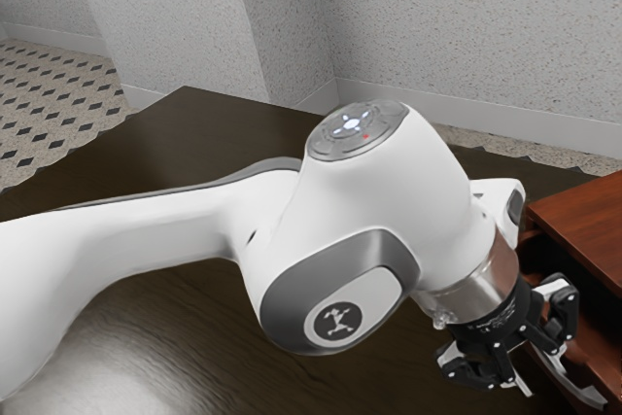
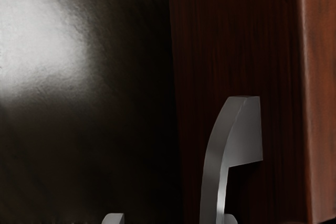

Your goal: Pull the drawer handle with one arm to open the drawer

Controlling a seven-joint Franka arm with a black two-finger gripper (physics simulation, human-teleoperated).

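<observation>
Pincer (image 1: pixel 501 366) tilts down beside the drawer handle (image 2: pixel 231 150), arm (image 1: pixel 369 211) stretched over table (image 1: pixel 194 143).

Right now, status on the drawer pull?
Gripper down at the handle. Drawer front close ahead; can't tell if open. Nothing seen in the way.

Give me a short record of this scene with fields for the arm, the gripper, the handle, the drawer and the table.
arm: white Franka arm, reaching from the exterior view's left toward its right
gripper: black gripper, low, close to the cabinet's front
handle: silver curved drawer handle, standing out from the drawer front
drawer front: dark red wood
cabinet: reddish-brown wooden cabinet, on the table
table: dark wooden table
drawer state: cannot tell whether open or shut
</observation>
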